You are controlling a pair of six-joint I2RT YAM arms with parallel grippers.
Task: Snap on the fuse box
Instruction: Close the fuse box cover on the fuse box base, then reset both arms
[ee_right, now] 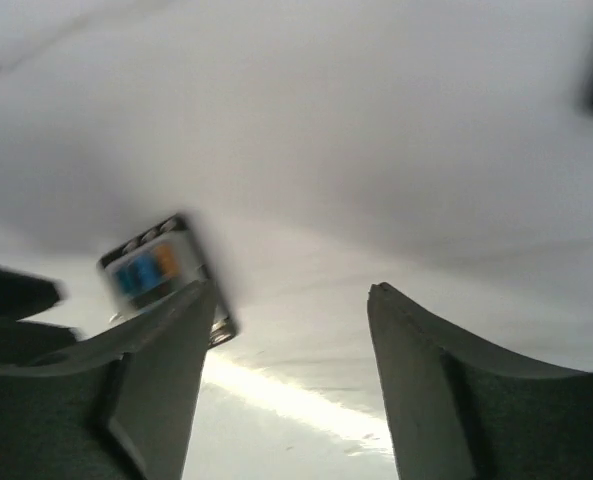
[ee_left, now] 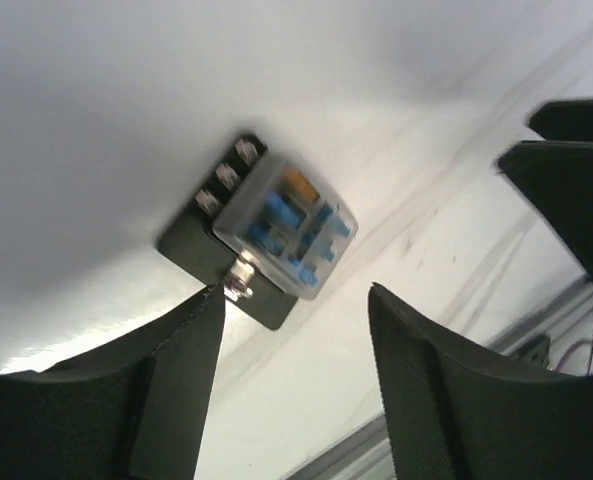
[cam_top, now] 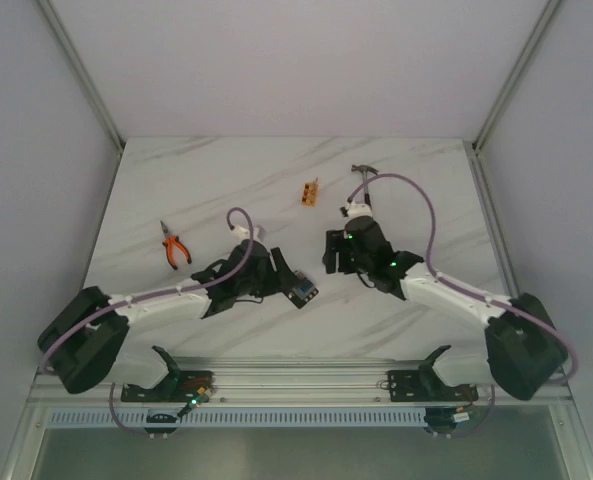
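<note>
**Fuse box flat on the bench, both pincers spread and empty**

The small black square plastic fuse box [ee_left: 276, 225] lies on the white marbled bench [cam_top: 416, 190], near the front middle between the two arms. A clear cover sits over its blue fuses (one orange among them). The left pincer [ee_left: 296, 292] hangs just beside it, fingers apart with nothing between them, one tip close to the box's near corner. The right pincer [ee_right: 291, 288] hovers on the other side, likewise spread and empty. Whether the cover is clicked home I cannot tell. To finish well, I judge one pincer should brace the black base while the other presses straight down on the cover's middle. Even pressure should keep every corner down and the box from skidding.
</note>
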